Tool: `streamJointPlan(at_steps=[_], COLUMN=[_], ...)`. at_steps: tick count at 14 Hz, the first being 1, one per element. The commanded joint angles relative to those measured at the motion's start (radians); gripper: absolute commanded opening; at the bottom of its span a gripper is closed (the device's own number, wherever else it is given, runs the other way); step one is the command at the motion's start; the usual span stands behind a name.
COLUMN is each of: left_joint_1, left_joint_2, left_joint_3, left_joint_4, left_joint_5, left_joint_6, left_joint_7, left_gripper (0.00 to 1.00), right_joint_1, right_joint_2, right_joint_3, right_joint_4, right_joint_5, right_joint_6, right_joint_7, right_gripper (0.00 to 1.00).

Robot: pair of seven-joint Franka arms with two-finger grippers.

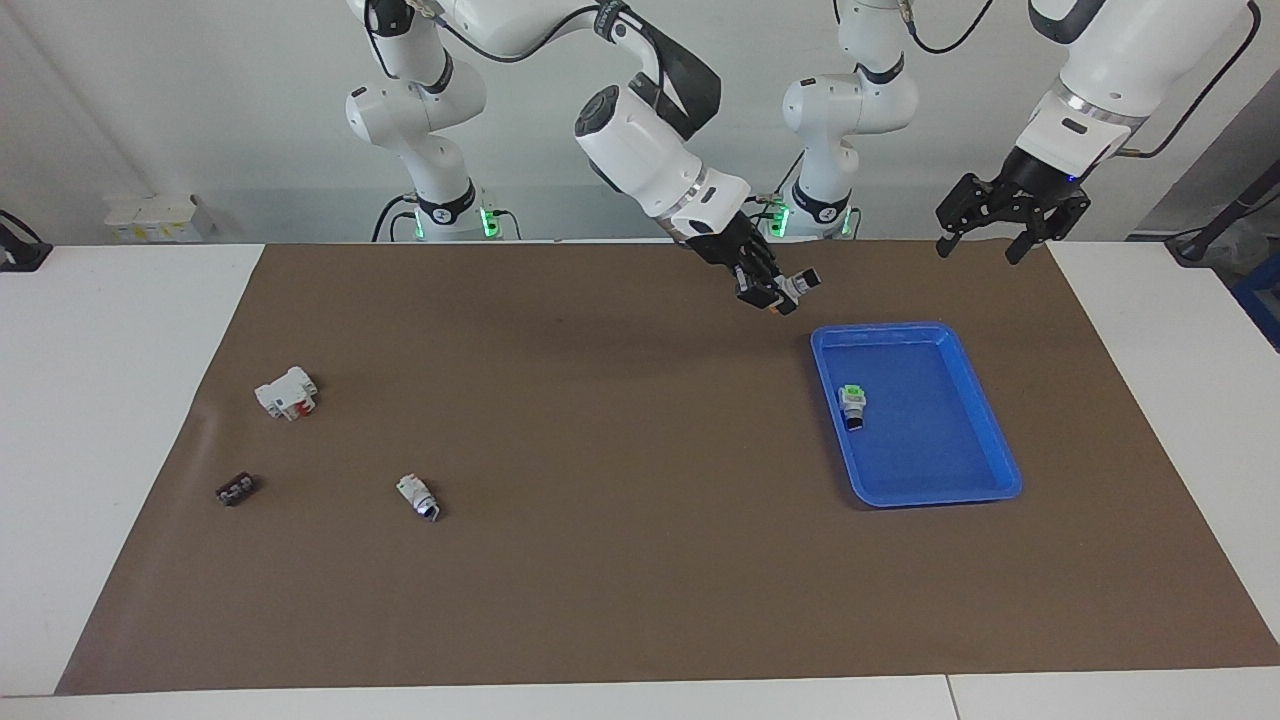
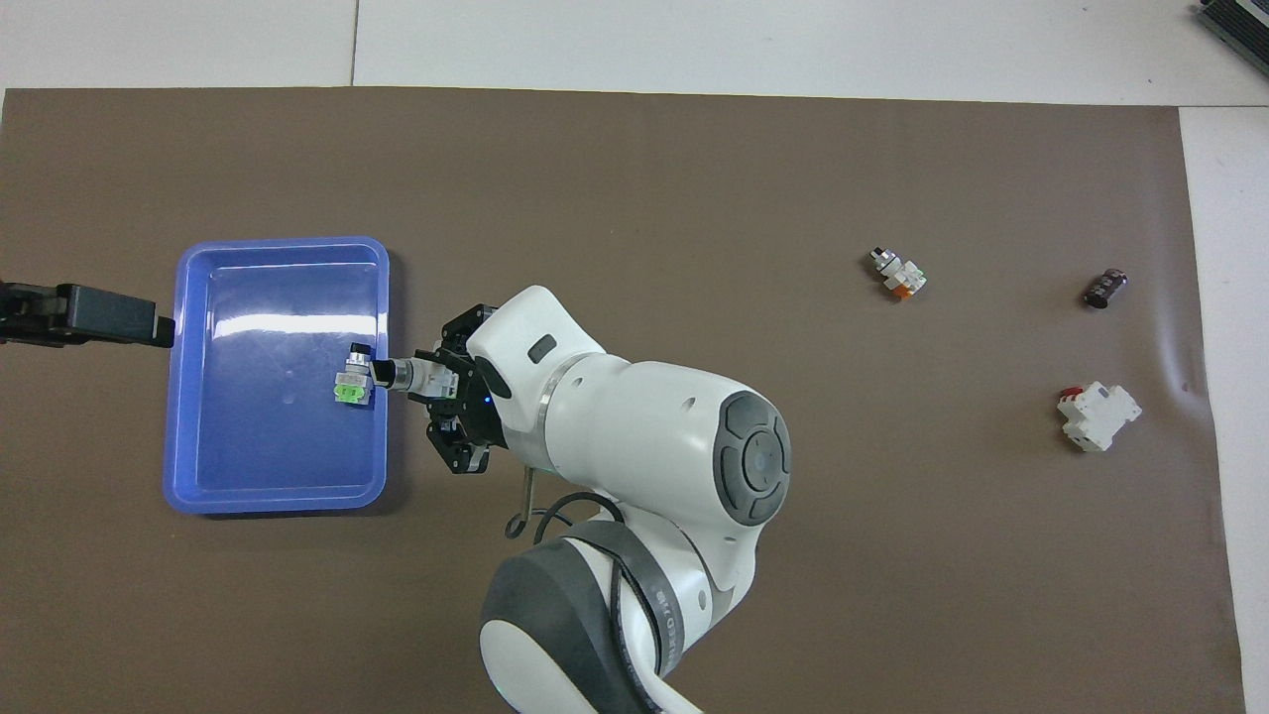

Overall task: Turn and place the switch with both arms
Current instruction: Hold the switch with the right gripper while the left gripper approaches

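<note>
Robot arms, white, jointed, dark-grey joint covers: two, each with one black two-finger claw, the left claw [image 1: 995, 228] and the right claw [image 1: 770, 290].

Selector switches, small, white-bodied, silver collar, black knob: three in all. One switch with an orange end [image 1: 788, 291] is in the right claw; one orange-ended switch [image 2: 897, 274] lies on the mat; one green-ended switch [image 1: 852, 404] lies in the tray.

Tray, blue plastic, rectangular [image 1: 985, 420]: one.

Block, larger, white with red marks [image 1: 287, 393]: one.

Component, small, dark, oblong [image 1: 236, 489]: one.

Mat, brown, over the white counter [image 1: 620, 560]: one.
</note>
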Motion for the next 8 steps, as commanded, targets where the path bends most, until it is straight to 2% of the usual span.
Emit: streamJointPlan(at_steps=[1,3,5,8], left_joint_1=[0.005,0.004,0.002,0.001], left_joint_2=[-0.030,-0.035,-0.052,-0.101], left_joint_3=[0.004,0.004,0.002,0.002], left_joint_4=[-0.040,-0.053,-0.089,-0.216], left_joint_5=[-0.123,-0.212,-0.303,-0.395], left_joint_6=[0.028,0.032,0.051,0.144], left_joint_7=[-0.034,-0.060,-0.086,-0.126], left_gripper=[0.99,0.93,0.82,0.81], right_joint_1=[-0.003,-0.003,-0.003,-0.003], right_joint_2=[0.000,0.000,0.000,0.000], right_joint_3=[0.006,0.006,0.006,0.006], right_joint_4=[0.004,0.004,0.004,0.004], right_joint_5=[0.010,0.010,0.010,0.011], right_joint_6=[0.012,0.014,0.014,0.014], right_joint_7=[0.012,0.014,0.014,0.015], right_gripper=[0.00,0.00,0.00,0.00])
